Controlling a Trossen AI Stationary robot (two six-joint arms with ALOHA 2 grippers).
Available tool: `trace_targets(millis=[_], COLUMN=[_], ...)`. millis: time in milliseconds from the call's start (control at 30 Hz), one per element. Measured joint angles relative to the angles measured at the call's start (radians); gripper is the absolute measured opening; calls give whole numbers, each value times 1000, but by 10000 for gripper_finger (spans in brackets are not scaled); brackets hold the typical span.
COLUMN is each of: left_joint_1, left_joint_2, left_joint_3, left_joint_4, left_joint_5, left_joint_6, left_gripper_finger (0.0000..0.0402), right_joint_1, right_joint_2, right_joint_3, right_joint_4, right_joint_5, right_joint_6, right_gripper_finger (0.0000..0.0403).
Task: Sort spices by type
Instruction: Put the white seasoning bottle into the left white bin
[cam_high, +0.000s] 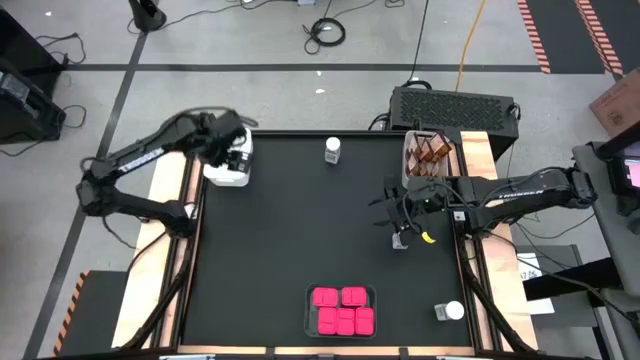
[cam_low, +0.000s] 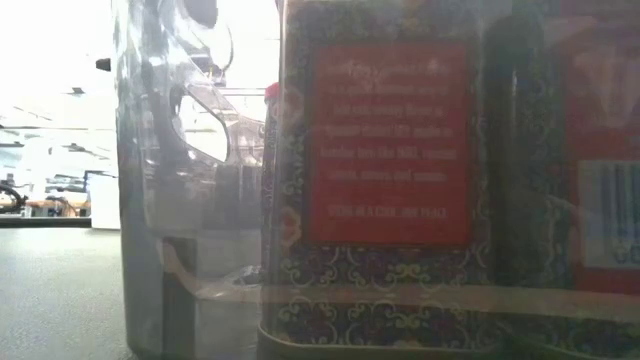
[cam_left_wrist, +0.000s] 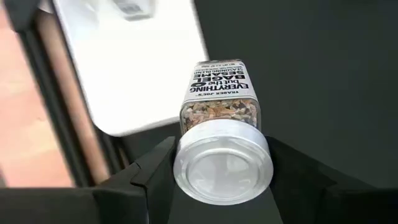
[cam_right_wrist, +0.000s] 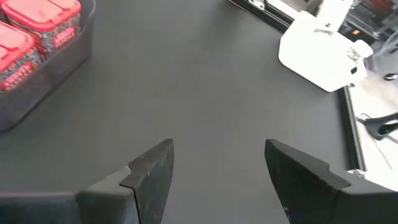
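Note:
My left gripper (cam_high: 234, 150) is at the table's far left, above a white tray (cam_high: 226, 176), shut on a clear spice jar with a white lid (cam_left_wrist: 219, 112). My right gripper (cam_high: 393, 212) hangs open over the table's right middle, with nothing between its fingers (cam_right_wrist: 217, 155). Another clear jar (cam_high: 333, 150) stands on its base at the far middle, and one (cam_high: 451, 312) lies near the right front. Brown jars (cam_high: 430, 150) stand in a tray at the far right. Pink boxes (cam_high: 343, 310) sit in a clear tray (cam_high: 312, 322) at the near edge. My left gripper pinches the jar at its round white lid (cam_left_wrist: 186, 163), one finger on each side. The fingers come steeply from above. The jar hangs below them lid up, its seasoning label facing out, lifted clear of the table beside the white tray's edge (cam_left_wrist: 155, 118).
The low view is filled by the clear tray's wall (cam_low: 170, 200) and a pink box's label (cam_low: 390, 150). In the right wrist view the pink boxes (cam_right_wrist: 37, 31) and the white tray (cam_right_wrist: 320, 56) flank bare black table. Raised rails run along the table's sides.

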Motion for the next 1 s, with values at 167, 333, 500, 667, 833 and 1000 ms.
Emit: trace_targets(millis=[167,333,500,667,833,1000], left_joint_1=[208,329,409,466,518,548], left_joint_2=[78,150,238,309,358,392], left_joint_3=[0,0,0,0,0,0], left_joint_4=[7,73,80,85,128,152], left_joint_5=[13,27,44,61,70,99], left_joint_6=[180,295,363,425,459,486], left_gripper_finger=[211,211,211,211,211,211], right_joint_1=[-54,-84,-94,-94,-94,-93], right_joint_2=[0,0,0,0,0,0], right_joint_3=[0,0,0,0,0,0], right_joint_4=[-1,-38,-71,-100,-109,-113], right_joint_5=[-77,-99,-100,-100,-100,-100], right_joint_6=[1,27,86,117,129,129], right_gripper_finger=[247,247,247,247,247,247])
